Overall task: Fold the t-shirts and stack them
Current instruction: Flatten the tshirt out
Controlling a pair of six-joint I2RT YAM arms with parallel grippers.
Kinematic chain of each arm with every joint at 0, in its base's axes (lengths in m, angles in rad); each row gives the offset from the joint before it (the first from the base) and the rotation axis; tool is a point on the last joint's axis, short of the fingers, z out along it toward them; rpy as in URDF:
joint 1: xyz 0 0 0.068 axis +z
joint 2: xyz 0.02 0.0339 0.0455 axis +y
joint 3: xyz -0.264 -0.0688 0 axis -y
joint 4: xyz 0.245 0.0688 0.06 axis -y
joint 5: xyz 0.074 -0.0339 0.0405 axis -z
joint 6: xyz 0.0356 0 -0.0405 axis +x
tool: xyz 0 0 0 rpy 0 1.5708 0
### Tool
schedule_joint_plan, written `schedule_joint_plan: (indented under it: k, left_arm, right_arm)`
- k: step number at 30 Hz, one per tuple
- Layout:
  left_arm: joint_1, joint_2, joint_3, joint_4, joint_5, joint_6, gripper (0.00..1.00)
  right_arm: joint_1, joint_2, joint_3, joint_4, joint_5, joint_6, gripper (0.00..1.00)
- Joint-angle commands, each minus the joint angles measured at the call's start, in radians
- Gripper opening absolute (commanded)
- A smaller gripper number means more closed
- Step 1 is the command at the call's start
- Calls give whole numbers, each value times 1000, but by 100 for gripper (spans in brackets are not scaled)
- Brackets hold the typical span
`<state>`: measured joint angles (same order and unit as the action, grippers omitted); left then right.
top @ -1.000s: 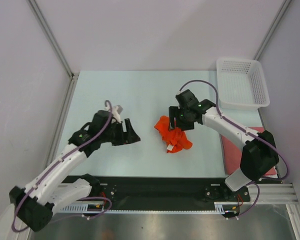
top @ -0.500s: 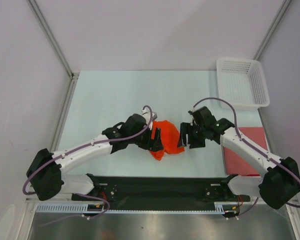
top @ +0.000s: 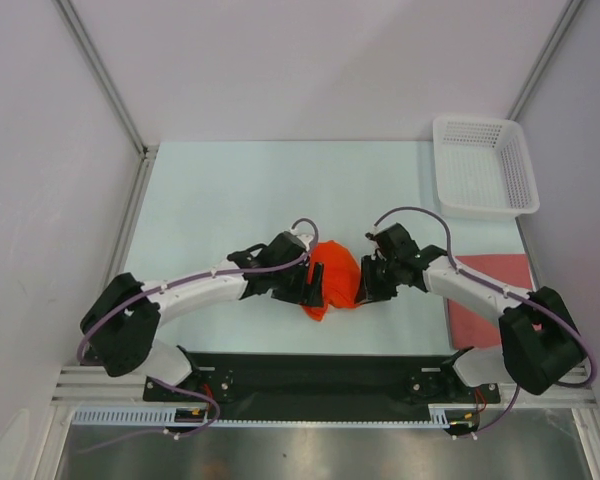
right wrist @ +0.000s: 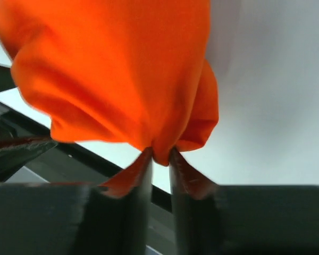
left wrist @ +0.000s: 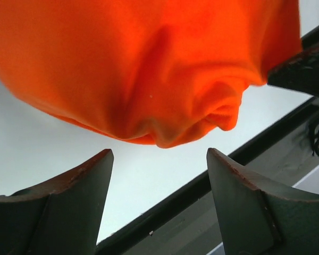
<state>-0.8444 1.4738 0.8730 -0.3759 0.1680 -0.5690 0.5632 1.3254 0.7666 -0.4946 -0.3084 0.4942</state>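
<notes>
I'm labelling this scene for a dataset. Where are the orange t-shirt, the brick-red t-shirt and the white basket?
orange t-shirt (top: 332,272), top external view, middle of the bunched cloth.
brick-red t-shirt (top: 502,268), top external view, bare far part of the flat cloth.
white basket (top: 483,212), top external view, near rim.

The left arm (top: 200,295) reaches low from its base toward the middle of the table, forearm almost level. The right arm (top: 470,285) mirrors it, stretched inward from the other side. The two wrists face each other, close together. The left gripper (left wrist: 159,154) has its fingers spread wide, tips just short of the orange shirt (left wrist: 149,69), possibly brushing it. The right gripper (right wrist: 159,156) has its fingers pressed nearly together, pinching a fold of that shirt.
</notes>
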Motion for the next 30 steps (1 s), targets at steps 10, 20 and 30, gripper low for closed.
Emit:
schedule_joint_plan:
  k: [10,20,30]
  left_arm:
    - [139,-395,18,-121,-206,-29,76]
    - [209,-641,102,-329,-415,-75,74]
    - [211,-790,115,-482,-518,-146,77]
  right_arm:
    - [-206,-54,503,-399,248,-183,0]
    - [66,81,907,-316,-186,-109,0]
    - [156,416,892,-169,-339,-46,59]
